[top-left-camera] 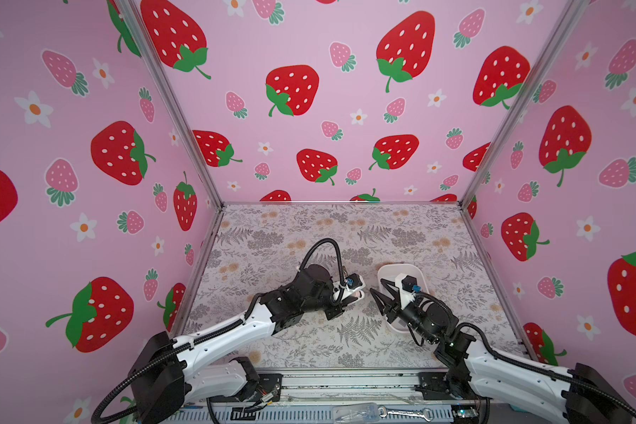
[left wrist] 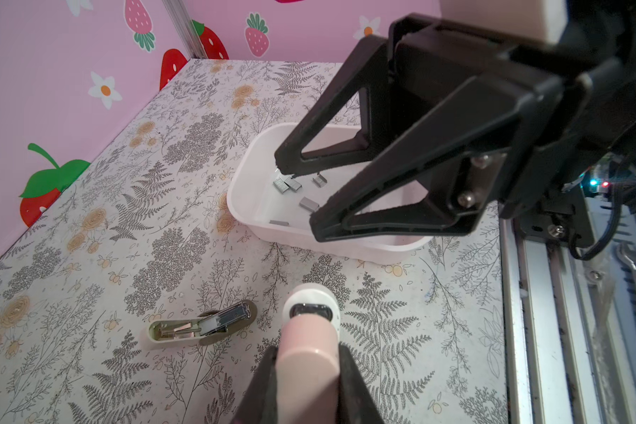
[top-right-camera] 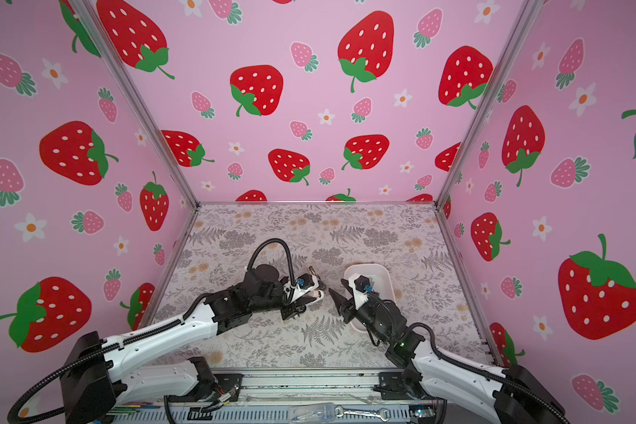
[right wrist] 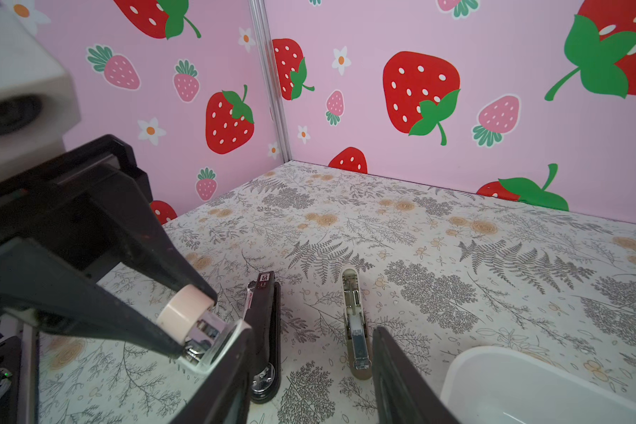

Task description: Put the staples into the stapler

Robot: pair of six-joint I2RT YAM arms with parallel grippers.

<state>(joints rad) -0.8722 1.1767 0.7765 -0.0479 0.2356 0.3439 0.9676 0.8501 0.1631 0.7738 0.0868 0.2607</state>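
The stapler, long, slim and black with a white label at its far end, lies shut on the floral table, seen only in the right wrist view. Several grey staples lie in the white tray. My left gripper is shut on a small pink stapler and holds it above the table. My right gripper is open with nothing between its fingers. It hangs by the tray's left edge, pointing at the left gripper, one finger close to the pink stapler's base.
A small beige stapler lies opened on the table between the black stapler and the tray. A wrench lies on the front rail. Pink strawberry walls close three sides.
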